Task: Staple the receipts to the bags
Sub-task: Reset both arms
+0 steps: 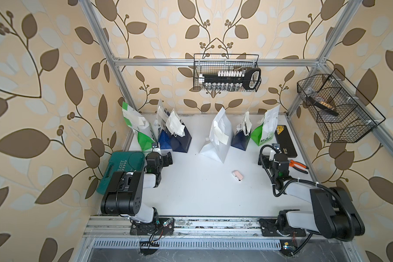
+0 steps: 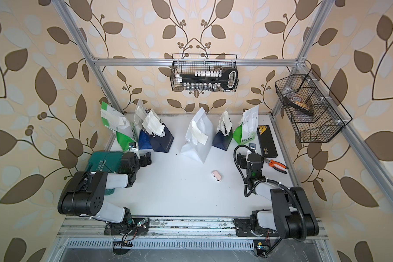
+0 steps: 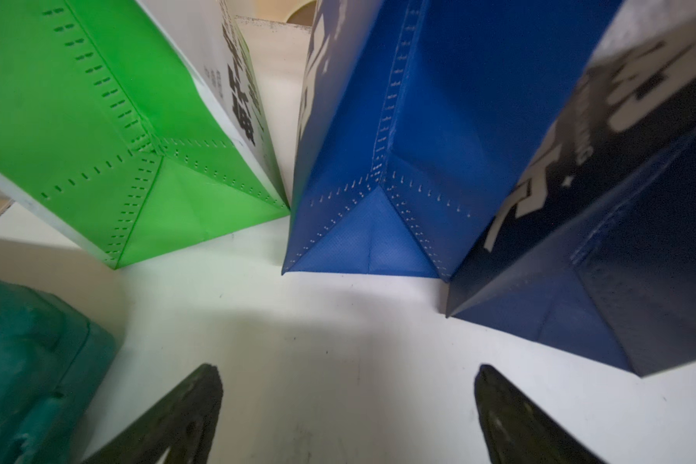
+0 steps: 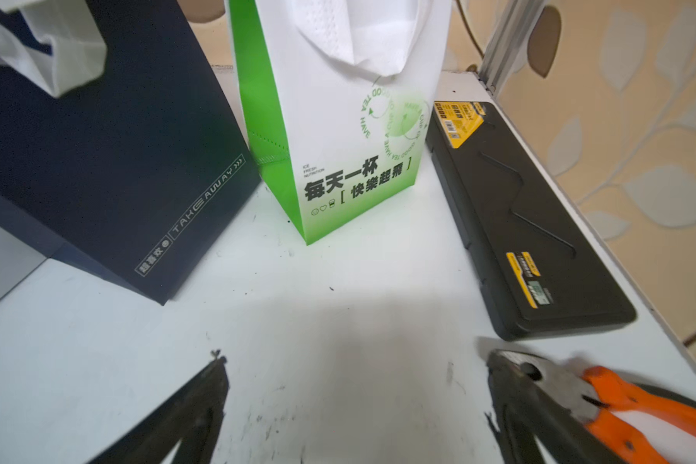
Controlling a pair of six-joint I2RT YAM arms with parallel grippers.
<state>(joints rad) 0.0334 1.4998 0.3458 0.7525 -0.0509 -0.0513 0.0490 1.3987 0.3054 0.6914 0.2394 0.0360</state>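
The right hand (image 4: 356, 359) is standing wide open and gripping nothing, low over the table (image 4: 298, 321). Orange-handled pliers (image 4: 639, 405) are lying just beside one of its fingers; whether they are touching it I cannot tell. The left hand (image 3: 346, 373) is gaping just as wide and is just as empty.

The right hand is facing the foot of a navy bag (image 4: 97, 160) and a white-and-green bag (image 4: 338, 140), with a black case (image 4: 539, 221) off to the side. The left hand is facing a green bag (image 3: 97, 140), a blue bag (image 3: 398, 160) and another navy one (image 3: 619, 241), with a teal case (image 3: 17, 361) close by.

In both top views the bags (image 1: 216, 143) are standing in a row at the far side of the table. The receipts (image 1: 176, 124) are hanging at their tops; whether any are already pinned I cannot tell.

The coming move is probably turning on a small pink thing (image 1: 237, 175), likely the stapler. It is lying alone in the open middle, between the arms and nearer the right hand. It is lying behind that hand, toward the robot's base and inward, with its long axis slanting across the table.
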